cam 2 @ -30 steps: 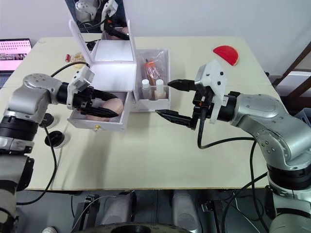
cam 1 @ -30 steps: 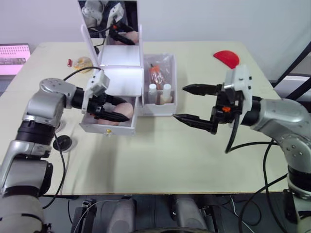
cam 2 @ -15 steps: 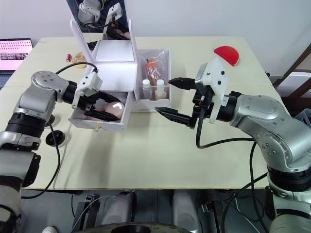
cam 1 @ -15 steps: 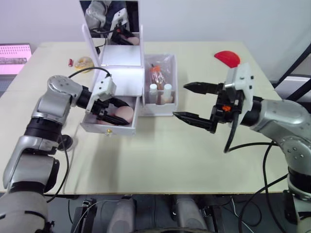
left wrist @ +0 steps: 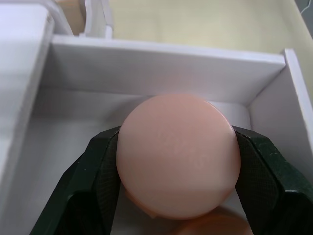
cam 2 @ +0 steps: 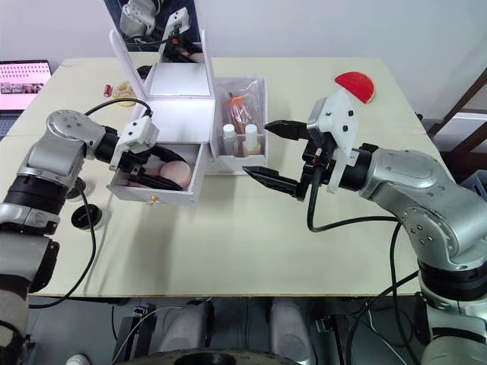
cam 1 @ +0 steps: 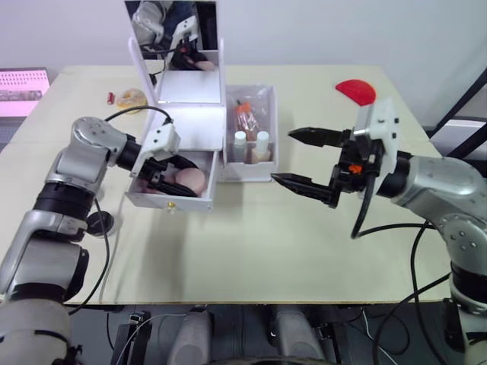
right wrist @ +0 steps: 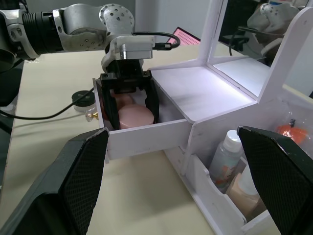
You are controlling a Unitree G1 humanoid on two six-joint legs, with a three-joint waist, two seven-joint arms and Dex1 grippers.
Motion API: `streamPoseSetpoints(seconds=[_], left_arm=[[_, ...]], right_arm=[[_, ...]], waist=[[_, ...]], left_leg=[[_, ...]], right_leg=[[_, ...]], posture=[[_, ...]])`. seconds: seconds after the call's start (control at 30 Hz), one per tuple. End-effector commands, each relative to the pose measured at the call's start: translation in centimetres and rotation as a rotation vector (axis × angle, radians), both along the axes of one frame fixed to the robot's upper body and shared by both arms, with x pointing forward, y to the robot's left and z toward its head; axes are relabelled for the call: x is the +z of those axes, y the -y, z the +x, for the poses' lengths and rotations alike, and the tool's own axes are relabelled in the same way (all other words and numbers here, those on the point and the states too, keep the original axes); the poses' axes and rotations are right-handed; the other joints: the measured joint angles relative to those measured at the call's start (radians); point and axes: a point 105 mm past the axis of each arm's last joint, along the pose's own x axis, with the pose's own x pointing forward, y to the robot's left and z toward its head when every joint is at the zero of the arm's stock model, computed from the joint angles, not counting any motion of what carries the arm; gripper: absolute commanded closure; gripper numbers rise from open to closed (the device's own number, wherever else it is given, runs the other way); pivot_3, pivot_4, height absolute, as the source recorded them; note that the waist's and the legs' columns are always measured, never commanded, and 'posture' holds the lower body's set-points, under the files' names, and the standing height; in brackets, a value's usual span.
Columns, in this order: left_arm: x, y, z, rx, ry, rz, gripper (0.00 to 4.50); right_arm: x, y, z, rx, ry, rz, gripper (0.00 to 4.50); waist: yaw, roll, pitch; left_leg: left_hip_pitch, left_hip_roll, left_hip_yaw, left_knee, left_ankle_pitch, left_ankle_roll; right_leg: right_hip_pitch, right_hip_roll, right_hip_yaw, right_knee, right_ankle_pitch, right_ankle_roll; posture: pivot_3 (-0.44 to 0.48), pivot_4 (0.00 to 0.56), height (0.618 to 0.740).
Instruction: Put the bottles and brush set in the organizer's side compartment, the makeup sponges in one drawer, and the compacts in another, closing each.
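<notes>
My left gripper [cam 1: 181, 181] reaches into the white organizer's open drawer [cam 1: 169, 202] and is shut on a round peach makeup sponge [left wrist: 178, 169]. Another peach sponge [left wrist: 210, 227] lies under it. From the right wrist view the held sponge [right wrist: 133, 117] sits low between the black fingers [right wrist: 151, 100]. Two small bottles [cam 1: 240, 143] and a bagged brush set [cam 1: 245, 114] stand in the side compartment [cam 1: 249, 169]. My right gripper [cam 1: 283, 157] hovers open just right of that compartment, holding nothing.
A red half-round piece [cam 1: 355, 92] lies at the table's far right. A small yellowish item [cam 1: 129, 96] lies at the far left, left of the organizer's mirror [cam 1: 173, 34]. A laptop [cam 1: 21, 91] sits left of the table. A black-lidded compact lies by my left arm.
My left gripper has drawn closer to the organizer and sunk lower into the drawer with the sponge. The right gripper has barely moved.
</notes>
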Motion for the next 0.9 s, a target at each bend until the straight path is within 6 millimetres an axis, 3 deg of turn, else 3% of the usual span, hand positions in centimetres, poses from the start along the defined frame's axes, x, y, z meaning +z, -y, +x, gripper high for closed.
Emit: streamPoseSetpoints(seconds=[0.03,0.2,0.33,0.63,0.77,0.9], left_arm=[[1.2,0.2,0.0,-0.02,0.045,-0.002,1.83],[1.2,-0.3,-0.1,-0.02,0.055,0.019,1.83],[2.1,0.6,-0.1,-0.03,0.047,-0.032,1.83],[2.0,1.1,-0.3,-0.048,0.037,-0.032,1.83],[2.0,1.1,-0.2,-0.042,0.041,-0.034,0.03],[2.3,1.2,0.0,-0.038,0.047,-0.039,0.03]], right_arm=[[0.9,-0.1,-0.4,0.007,0.05,0.015,0.0],[1.0,0.0,-0.4,0.003,0.053,0.015,0.0],[0.9,0.0,-0.4,0.001,0.051,0.015,0.0],[0.9,-0.1,-0.4,-0.002,0.051,0.017,0.0],[0.9,-0.1,-0.4,-0.005,0.051,0.017,0.0],[0.9,-0.1,-0.4,-0.006,0.051,0.018,0.0]], waist=[[0.0,0.0,0.0],[-0.002,0.0,0.0],[-0.001,0.0,0.0],[0.0,0.0,0.0],[-0.001,0.0,0.0],[0.001,0.0,0.0]], left_leg=[[0.0,0.0,0.0,0.0,0.0,0.0],[0.0,0.0,0.0,0.0,0.0,0.0],[0.0,0.0,0.0,0.0,0.0,0.0],[0.0,0.0,0.0,0.0,0.0,0.0],[0.0,0.0,0.0,0.0,0.0,0.0],[0.0,0.0,0.0,0.0,0.0,0.0]], right_leg=[[0.0,0.0,0.0,0.0,0.0,0.0],[0.0,0.0,0.0,0.0,0.0,0.001],[0.0,0.0,0.0,0.0,0.0,0.0],[0.0,0.0,0.0,0.0,0.0,0.001],[0.0,0.0,0.0,0.0,0.0,0.001],[0.0,0.0,0.0,0.001,0.0,0.0]], posture=[[0.0,0.15,0.739],[0.0,0.15,0.739],[0.0,0.15,0.739],[0.0,0.15,0.739],[0.0,0.15,0.739],[0.0,0.15,0.739]])
